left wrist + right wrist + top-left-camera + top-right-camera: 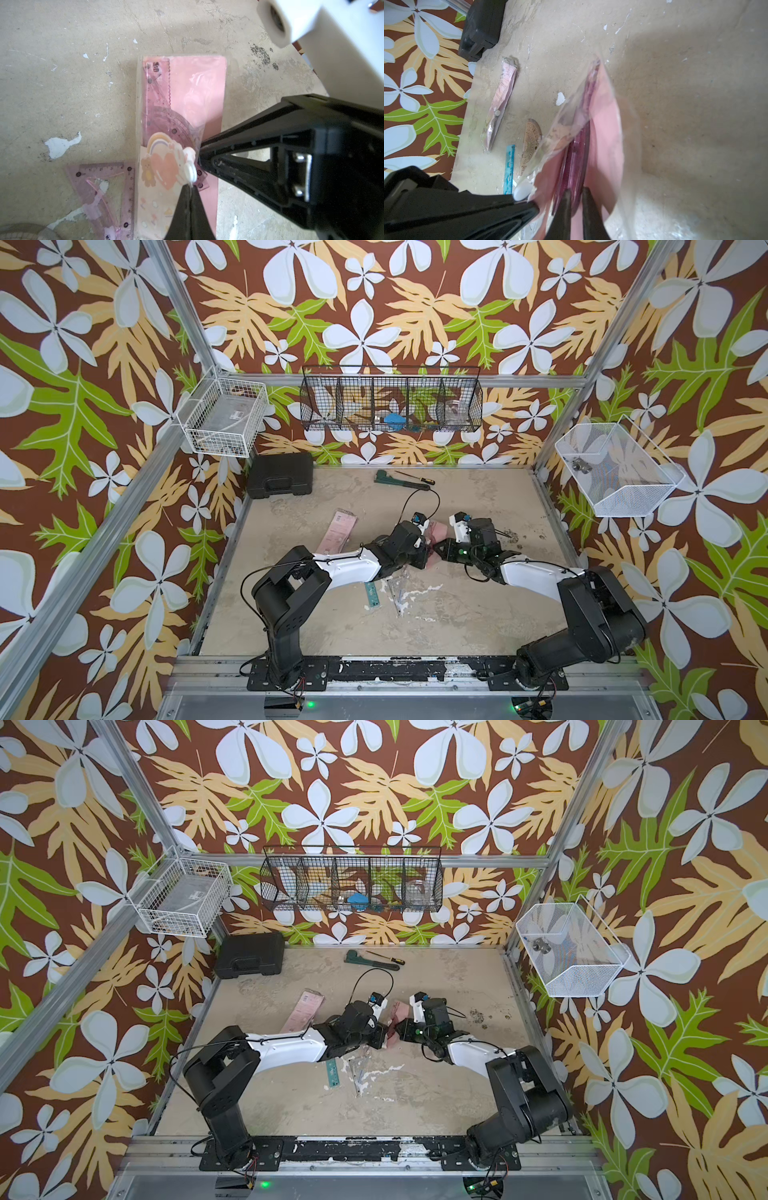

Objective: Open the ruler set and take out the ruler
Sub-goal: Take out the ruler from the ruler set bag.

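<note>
Left gripper (188, 188): I have it clamped on the flap of the pink-backed clear plastic ruler pouch (199, 87), by the round white snap button (191, 172), so the mouth gapes.
Right gripper (576, 193): inside that mouth, jaws closing on the translucent pink ruler stack (579, 149); I judge it placed to draw a ruler out.
Pouch: middle of the beige worktop (457, 614), between both wrists (405, 539).
Hidden: wrists cover it in both top views; which ruler I am about to grip, I cannot tell.
</note>
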You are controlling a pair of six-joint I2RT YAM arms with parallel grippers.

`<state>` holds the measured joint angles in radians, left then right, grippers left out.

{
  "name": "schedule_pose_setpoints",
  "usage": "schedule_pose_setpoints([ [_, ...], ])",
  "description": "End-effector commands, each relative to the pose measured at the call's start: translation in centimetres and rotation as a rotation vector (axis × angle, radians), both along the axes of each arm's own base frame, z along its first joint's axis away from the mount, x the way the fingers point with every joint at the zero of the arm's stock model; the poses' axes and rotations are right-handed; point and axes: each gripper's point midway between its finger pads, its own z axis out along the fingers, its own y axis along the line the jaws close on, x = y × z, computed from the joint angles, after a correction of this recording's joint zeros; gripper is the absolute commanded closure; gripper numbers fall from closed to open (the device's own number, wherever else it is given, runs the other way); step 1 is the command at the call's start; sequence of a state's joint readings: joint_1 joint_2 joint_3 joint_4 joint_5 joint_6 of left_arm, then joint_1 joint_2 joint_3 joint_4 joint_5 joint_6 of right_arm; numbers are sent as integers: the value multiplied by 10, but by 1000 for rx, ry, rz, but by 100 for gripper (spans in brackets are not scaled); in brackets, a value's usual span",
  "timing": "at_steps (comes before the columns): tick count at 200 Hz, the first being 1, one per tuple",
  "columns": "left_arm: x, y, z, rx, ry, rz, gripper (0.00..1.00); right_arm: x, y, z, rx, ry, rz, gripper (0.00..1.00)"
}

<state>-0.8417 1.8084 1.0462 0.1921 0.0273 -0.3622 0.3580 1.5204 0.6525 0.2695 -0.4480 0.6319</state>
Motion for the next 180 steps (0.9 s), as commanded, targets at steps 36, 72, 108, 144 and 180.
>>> schedule_pose_setpoints([
  [36,2,-2,6,-15,-26,-2,100,5,5,8,28,-15,3,93],
  [72,2,-2,9,-20,-29,-3,100,7,4,-1,16,17,-4,85],
  [108,2,-2,10,-22,-35,-3,100,8,6,-3,22,24,3,90],
  [144,2,-1,7,-17,-34,1,100,10,6,7,14,0,4,97],
  [180,4,4,3,2,-44,24,100,8,-1,15,-5,-8,-13,100],
])
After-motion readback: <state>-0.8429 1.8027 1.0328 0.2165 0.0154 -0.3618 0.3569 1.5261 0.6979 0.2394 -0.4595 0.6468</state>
